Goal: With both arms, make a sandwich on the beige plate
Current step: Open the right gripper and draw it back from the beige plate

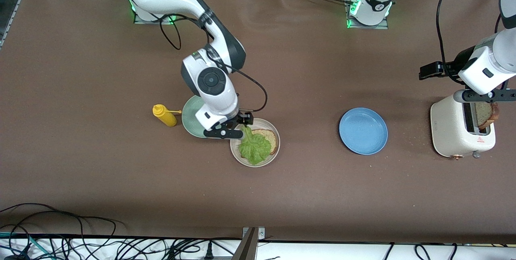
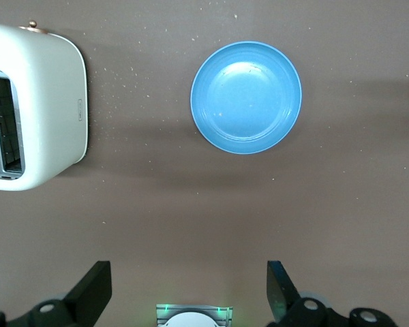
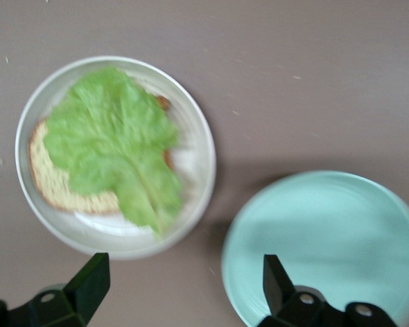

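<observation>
Lettuce (image 1: 254, 147) lay on the bread (image 1: 269, 139) on the beige plate (image 1: 238, 158). Right gripper (image 1: 233, 127), fingers apart and empty, hung over that plate's rim; should lift straight up. Left gripper (image 2: 189, 289), spread, hovered above the toaster (image 1: 447, 131); second slice (image 1: 486, 115) next.

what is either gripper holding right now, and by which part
Nothing. The right gripper is open above the lettuce leaf on the beige plate; the left gripper is open and empty.
</observation>
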Robot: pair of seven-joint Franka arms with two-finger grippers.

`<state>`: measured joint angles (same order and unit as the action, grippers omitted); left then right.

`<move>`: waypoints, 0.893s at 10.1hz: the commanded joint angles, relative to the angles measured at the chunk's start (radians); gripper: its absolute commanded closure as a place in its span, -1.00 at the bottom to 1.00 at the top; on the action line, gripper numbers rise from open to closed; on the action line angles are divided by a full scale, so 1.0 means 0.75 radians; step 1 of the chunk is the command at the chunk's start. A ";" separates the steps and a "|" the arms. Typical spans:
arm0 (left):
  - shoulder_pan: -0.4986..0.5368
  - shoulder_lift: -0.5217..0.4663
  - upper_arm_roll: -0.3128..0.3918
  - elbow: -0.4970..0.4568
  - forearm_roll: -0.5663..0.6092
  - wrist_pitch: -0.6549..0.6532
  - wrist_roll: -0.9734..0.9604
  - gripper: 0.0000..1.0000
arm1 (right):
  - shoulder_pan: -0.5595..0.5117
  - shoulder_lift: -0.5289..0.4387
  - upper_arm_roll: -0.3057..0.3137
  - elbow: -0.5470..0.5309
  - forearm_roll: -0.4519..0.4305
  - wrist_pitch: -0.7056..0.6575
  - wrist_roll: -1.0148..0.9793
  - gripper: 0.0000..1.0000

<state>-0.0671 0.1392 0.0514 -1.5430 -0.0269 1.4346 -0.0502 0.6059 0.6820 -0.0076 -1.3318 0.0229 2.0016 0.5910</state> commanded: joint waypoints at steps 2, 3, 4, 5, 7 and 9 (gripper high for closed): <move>0.008 0.021 -0.003 0.039 -0.017 -0.021 0.026 -1.00 | -0.092 -0.158 -0.102 -0.026 0.029 -0.360 -0.354 -1.00; 0.008 0.021 -0.005 0.039 -0.017 -0.021 0.026 -1.00 | -0.134 -0.205 -0.129 -0.030 0.031 -0.483 -0.494 -1.00; 0.006 0.021 -0.005 0.039 -0.015 -0.021 0.026 -1.00 | -0.169 -0.236 -0.149 -0.034 0.027 -0.620 -0.694 -1.00; 0.006 0.021 -0.005 0.039 -0.015 -0.021 0.026 -1.00 | -0.178 -0.265 -0.210 -0.045 0.019 -0.692 -0.820 -1.00; 0.006 0.023 -0.005 0.039 -0.015 -0.019 0.026 -1.00 | -0.178 -0.334 -0.339 -0.128 0.025 -0.709 -1.083 -1.00; 0.006 0.023 -0.005 0.039 -0.015 -0.019 0.026 -1.00 | -0.184 -0.343 -0.446 -0.165 0.059 -0.685 -1.327 -1.00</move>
<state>-0.0672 0.1444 0.0492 -1.5418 -0.0269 1.4346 -0.0502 0.4620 0.4606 -0.3007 -1.3980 0.0364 1.4688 -0.2987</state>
